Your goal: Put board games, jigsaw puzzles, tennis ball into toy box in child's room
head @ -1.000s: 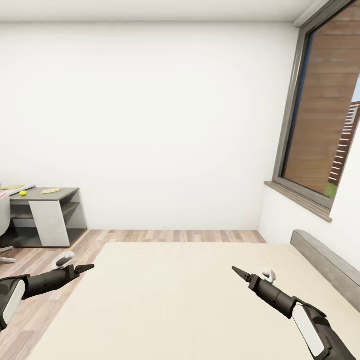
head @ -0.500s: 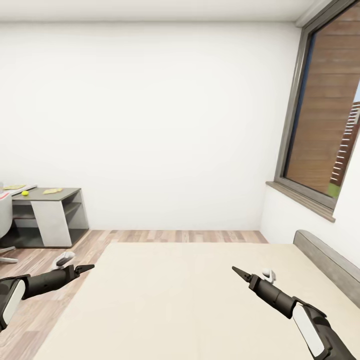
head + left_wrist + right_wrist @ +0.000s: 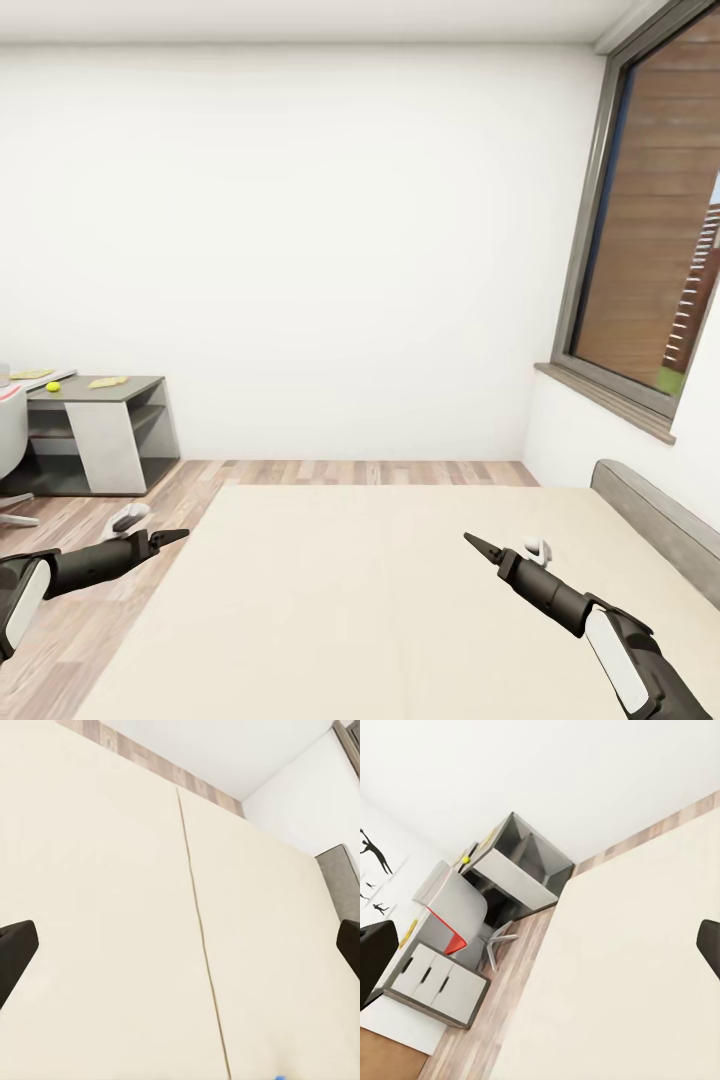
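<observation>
The beige bed (image 3: 380, 590) fills the lower head view, and both my grippers hover over its near part. My left gripper (image 3: 168, 538) is open over the bed's left edge. My right gripper (image 3: 482, 547) is open above the mattress, towards the headboard side. Each wrist view has the dark fingertips (image 3: 15, 954) (image 3: 376, 945) far apart with nothing between them. Far left stands the table (image 3: 125, 382), with the tennis ball (image 3: 53, 386) and two yellowish jigsaw puzzles (image 3: 106, 381) (image 3: 31, 374) on it. The board games are out of view; a clear box, likely the toy box, stands on the table behind the chair. A blue sliver (image 3: 279, 1078) lies on the mattress; I cannot tell what it is.
A grey headboard (image 3: 655, 515) runs along the bed's right side under a large window (image 3: 650, 230). A grey swivel chair (image 3: 461, 907) stands at the table beside white drawers (image 3: 439, 982). Wood-plank floor (image 3: 350, 472) lies between bed and white wall.
The whole head view has shifted slightly, so the table sits a little further right in the picture: the camera moved. Both arms hold the same pose.
</observation>
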Motion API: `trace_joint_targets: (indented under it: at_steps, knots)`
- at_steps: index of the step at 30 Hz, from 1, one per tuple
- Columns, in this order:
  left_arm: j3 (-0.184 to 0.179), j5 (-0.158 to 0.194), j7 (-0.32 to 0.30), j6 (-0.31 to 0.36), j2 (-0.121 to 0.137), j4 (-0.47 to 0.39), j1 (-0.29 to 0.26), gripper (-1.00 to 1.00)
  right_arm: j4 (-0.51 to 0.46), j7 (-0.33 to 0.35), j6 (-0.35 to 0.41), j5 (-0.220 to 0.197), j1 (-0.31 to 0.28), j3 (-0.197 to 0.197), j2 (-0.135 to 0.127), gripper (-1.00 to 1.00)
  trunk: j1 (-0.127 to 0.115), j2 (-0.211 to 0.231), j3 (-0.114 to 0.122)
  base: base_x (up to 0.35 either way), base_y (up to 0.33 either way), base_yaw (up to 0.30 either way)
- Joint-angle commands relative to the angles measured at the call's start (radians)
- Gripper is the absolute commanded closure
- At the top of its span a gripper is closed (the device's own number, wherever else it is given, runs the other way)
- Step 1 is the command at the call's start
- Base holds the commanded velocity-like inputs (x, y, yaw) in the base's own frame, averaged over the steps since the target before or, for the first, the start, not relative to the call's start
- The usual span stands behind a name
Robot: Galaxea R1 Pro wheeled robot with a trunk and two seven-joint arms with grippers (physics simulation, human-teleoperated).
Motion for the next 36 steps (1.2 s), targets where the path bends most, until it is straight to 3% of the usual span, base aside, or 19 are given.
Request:
trace_joint_targets:
  at_steps: [1,22,30,36]
  knots:
    - [0.001,0.002,-0.002,0.005,0.000,0.000,-0.001,-1.00,0.000,0.001,0.008,-0.006,-0.001,-0.001,0.000,-1.00,0.000,-0.001,-0.002,0.000,0.065,0.000]
    - [0.002,0.002,-0.003,0.004,-0.001,-0.001,-0.001,-1.00,0.002,-0.028,0.012,-0.004,-0.001,-0.001,-0.002,-1.00,0.000,-0.001,-0.002,0.000,0.010,0.000]
    - [0.003,0.002,-0.005,0.005,-0.003,-0.002,-0.001,-1.00,0.004,-0.194,0.040,0.040,-0.019,-0.001,-0.005,-1.00,0.000,-0.001,-0.002,0.000,0.000,0.000]
    - [0.002,0.002,-0.039,0.007,-0.003,-0.003,-0.001,-1.00,0.011,-0.363,0.142,0.085,-0.048,-0.001,-0.002,-1.00,0.000,-0.001,-0.002,0.000,0.000,0.000]
